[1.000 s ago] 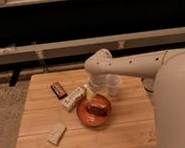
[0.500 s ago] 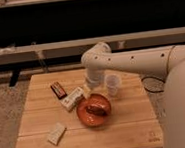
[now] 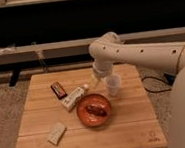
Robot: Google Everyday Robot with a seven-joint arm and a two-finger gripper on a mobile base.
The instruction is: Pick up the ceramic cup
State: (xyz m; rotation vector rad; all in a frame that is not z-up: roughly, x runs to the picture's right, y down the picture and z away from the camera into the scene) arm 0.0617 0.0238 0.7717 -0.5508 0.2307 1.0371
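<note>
The ceramic cup point(image 3: 113, 85) is a small plain white cup standing upright on the wooden table point(image 3: 127, 127), just right of the table's middle and behind the orange bowl point(image 3: 86, 120). My gripper point(image 3: 98, 79) hangs down from the white arm right beside the cup's left side, well above rim height. Whether it touches the cup cannot be made out. The cup rests on the table.
The orange bowl holds a brown item point(image 3: 96, 109). A long white tube-like bottle point(image 3: 73, 98) lies left of the bowl. A dark snack bar point(image 3: 58, 89) lies behind it, and a pale packet point(image 3: 56, 133) lies at the front left. A cable point(image 3: 155, 86) runs off the right.
The arm's elbow has swung up and to the right. The gripper has lifted slightly and moved right, closer to the cup. The cup has not moved.
</note>
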